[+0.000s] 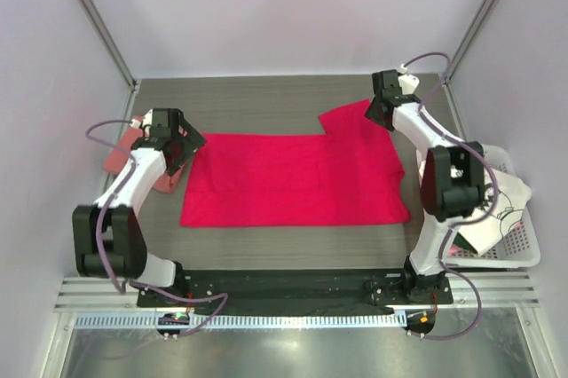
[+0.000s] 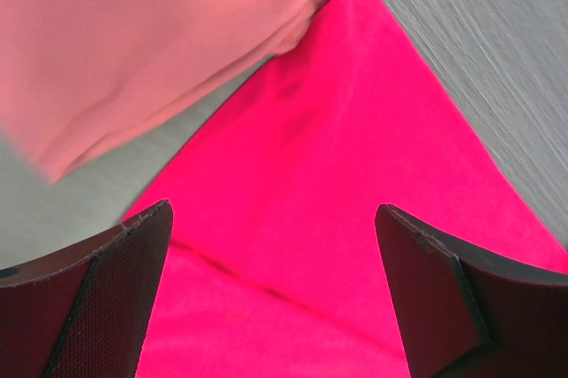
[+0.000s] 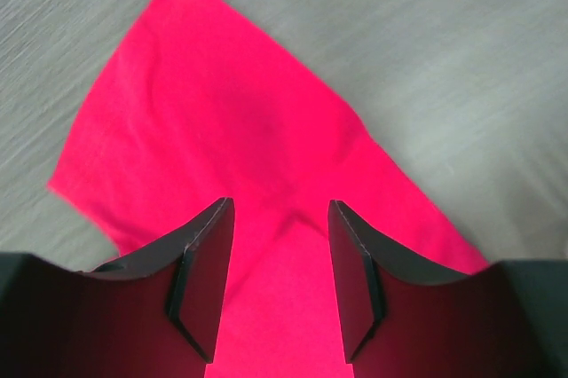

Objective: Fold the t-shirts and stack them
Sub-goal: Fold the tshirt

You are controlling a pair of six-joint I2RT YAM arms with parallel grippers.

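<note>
An overhead camera is looking down on the whole grey wood-grain table [image 1: 266,98]; both wrist cameras are peering closely past their jaws at its crimson-magenta cloth t-shirt [image 1: 293,178].

salmon-pink shirt [image 1: 115,158]: mostly under the left arm [image 1: 133,181], 9 o'clock
white shirt [image 1: 510,196]: print way too tiny to read
crimson shirt [image 2: 337,218]: runs off left wrist view at 6 o'clock

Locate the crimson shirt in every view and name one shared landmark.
Top external: crimson shirt spread flat in the middle.
Left wrist: lower centre, beneath the left gripper; salmon shirt at upper left.
Right wrist: runs from upper left down beneath the right gripper.
Shared landmark: the grey table.
</note>
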